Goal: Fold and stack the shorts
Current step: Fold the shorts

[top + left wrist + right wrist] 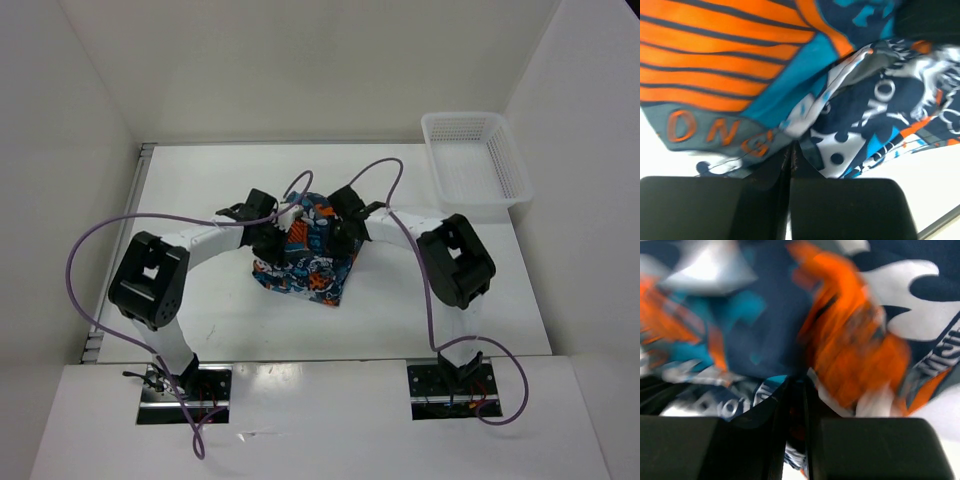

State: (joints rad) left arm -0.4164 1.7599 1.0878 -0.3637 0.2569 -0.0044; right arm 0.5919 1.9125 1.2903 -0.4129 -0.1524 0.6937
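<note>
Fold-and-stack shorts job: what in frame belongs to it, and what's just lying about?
In the job:
- soft patchwork-print shorts in teal, orange, white and dark grey, bunched mid-table
- left tool and right tool, both shut on the shorts

Lying about:
- white plastic mesh basket, at the far right corner of the white table, apart from the shorts

The shorts (305, 255) are soft, matt cloth, creased and printed. The left gripper (790, 155) looks like smooth, matt black plastic. The basket (508, 160) is white plastic mesh. The table (220, 310) is smooth, matt white, and the cable (70, 262) has a smooth purple sheath.
</note>
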